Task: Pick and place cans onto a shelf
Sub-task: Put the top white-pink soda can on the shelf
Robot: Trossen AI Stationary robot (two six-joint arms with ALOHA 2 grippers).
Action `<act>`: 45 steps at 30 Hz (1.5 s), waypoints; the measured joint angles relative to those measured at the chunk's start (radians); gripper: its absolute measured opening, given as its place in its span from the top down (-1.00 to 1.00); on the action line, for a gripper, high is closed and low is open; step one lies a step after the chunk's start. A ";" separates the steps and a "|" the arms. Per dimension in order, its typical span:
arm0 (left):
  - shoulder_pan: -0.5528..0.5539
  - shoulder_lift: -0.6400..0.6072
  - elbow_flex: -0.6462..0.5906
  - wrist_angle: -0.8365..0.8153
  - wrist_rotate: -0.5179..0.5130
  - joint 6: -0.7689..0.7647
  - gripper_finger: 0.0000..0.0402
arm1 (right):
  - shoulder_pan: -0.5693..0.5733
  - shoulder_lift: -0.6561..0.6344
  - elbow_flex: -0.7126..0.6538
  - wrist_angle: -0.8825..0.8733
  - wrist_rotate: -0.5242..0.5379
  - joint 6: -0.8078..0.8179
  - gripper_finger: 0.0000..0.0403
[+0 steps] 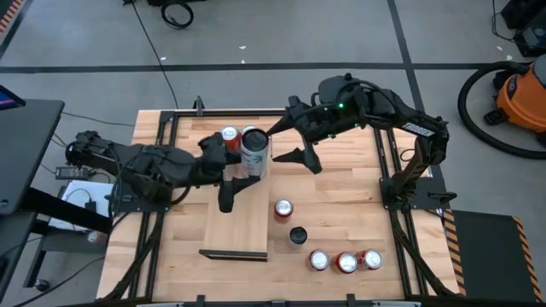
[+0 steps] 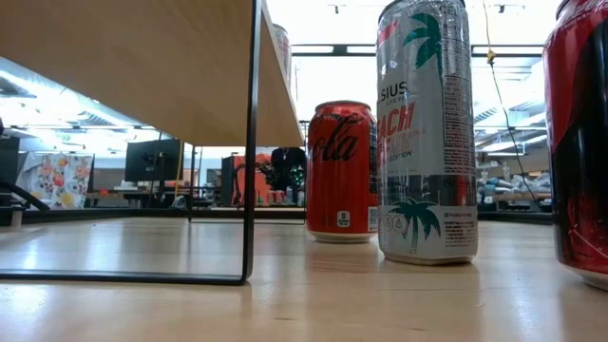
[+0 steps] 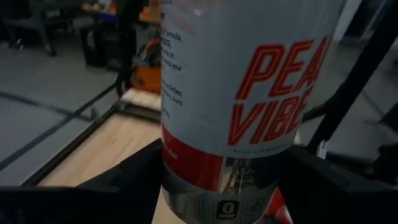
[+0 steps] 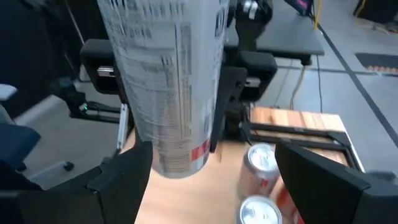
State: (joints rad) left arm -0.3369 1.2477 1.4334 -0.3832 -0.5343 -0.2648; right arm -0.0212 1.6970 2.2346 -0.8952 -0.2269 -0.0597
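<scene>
My left gripper (image 1: 247,175) is clamped on the tall silver can (image 1: 255,153), axis upright, over the shelf (image 1: 243,223)'s far end. Right gripper (image 1: 294,143) spread wide beside it, apparently empty.

- Left arm (image 1: 149,166): matte black throughout, built of chunky rounded segments, with dark cables bundled near its base
- Left gripper (image 1: 232,183): black, its fingers (image 3: 127,180) broad, flat and angular with plain faces
- Right arm (image 1: 375,107): same black casing, rounded joint housings, a small green light glowing on the wrist behind the fingers, pale lettering on the link toward the base
- Right gripper (image 1: 288,142): black, its fingers (image 4: 323,174) wide tapering blades with sharp edges
</scene>
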 joint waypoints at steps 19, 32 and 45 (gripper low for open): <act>0.224 -0.035 -0.001 0.132 0.456 0.018 -0.36 | -0.105 0.015 -0.020 0.313 -0.266 0.111 -0.73; 0.285 -0.048 0.000 0.127 0.486 0.041 -0.36 | -0.134 0.019 -0.021 0.402 -0.291 0.204 -0.77; 0.330 -0.034 0.000 0.084 0.440 0.044 -0.36 | -0.095 0.060 -0.020 0.502 -0.107 0.167 -0.78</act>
State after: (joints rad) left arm -0.0068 1.2132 1.4330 -0.2992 -0.0946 -0.2205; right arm -0.1161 1.7572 2.2143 -0.3935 -0.3338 0.1069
